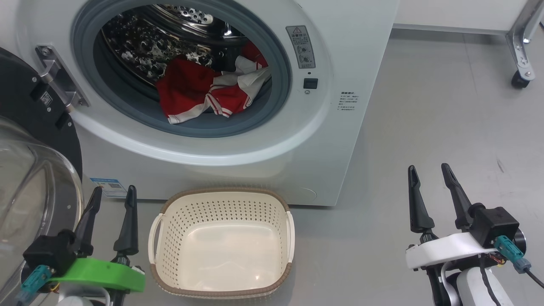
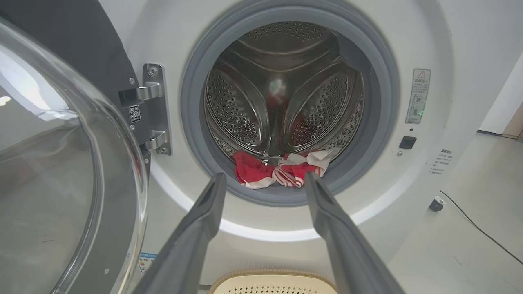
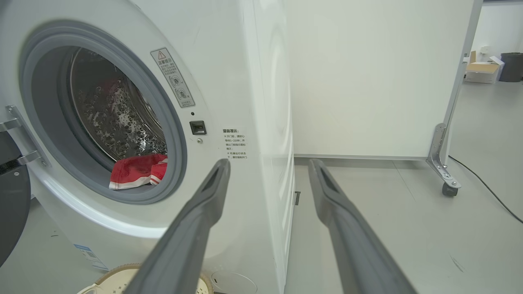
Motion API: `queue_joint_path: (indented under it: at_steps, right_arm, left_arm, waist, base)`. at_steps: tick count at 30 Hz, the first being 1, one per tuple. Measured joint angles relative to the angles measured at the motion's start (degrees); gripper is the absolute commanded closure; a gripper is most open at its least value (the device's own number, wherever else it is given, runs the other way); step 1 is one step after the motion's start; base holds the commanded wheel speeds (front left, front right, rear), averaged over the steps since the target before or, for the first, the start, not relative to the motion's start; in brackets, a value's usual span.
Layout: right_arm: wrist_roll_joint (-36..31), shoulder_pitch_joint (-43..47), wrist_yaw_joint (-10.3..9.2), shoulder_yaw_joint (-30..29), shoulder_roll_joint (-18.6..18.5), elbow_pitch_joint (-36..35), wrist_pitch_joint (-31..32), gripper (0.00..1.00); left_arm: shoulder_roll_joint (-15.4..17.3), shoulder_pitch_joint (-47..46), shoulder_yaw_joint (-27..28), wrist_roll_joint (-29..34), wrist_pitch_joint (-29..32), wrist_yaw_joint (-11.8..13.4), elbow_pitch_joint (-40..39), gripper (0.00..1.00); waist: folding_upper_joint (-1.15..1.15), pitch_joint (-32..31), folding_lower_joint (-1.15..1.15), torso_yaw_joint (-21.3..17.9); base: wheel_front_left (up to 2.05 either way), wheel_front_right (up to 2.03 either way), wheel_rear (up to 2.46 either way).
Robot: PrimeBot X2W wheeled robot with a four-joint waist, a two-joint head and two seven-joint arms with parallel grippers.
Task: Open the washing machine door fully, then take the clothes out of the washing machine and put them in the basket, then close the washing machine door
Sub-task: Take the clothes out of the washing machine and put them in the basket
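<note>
The white washing machine [image 1: 348,51] stands ahead with its door [image 1: 29,170] swung open to the left, black rim and clear glass bowl showing. Red and white clothes [image 1: 199,91] lie at the front of the steel drum, partly over the grey ring; they also show as clothes [image 2: 280,169] and clothes [image 3: 137,171]. The cream basket [image 1: 221,197] sits empty on the floor below the opening. My left gripper [image 1: 114,193] is open beside the basket's left side. My right gripper [image 1: 429,170] is open over bare floor to the right of the machine.
A wheeled metal frame leg [image 1: 520,63] stands at the far right, with a white panel [image 3: 367,77] behind the machine. A black cable [image 3: 486,188] runs across the grey floor on the right. Open floor lies between the machine and that leg.
</note>
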Motion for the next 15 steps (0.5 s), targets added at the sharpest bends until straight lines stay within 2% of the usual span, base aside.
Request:
queue_joint_path:
  at_steps: [15]
  right_arm:
    - [0.07, 0.0, -0.01, 0.19, 0.0, 0.04, 0.0, 0.0]
  left_arm:
    - [0.14, 0.08, -1.02, 0.0, 0.01, 0.0, 0.64, 0.0]
  waist:
    - [0.0, -0.14, 0.0, -0.03]
  base:
    - [0.03, -0.03, 0.0]
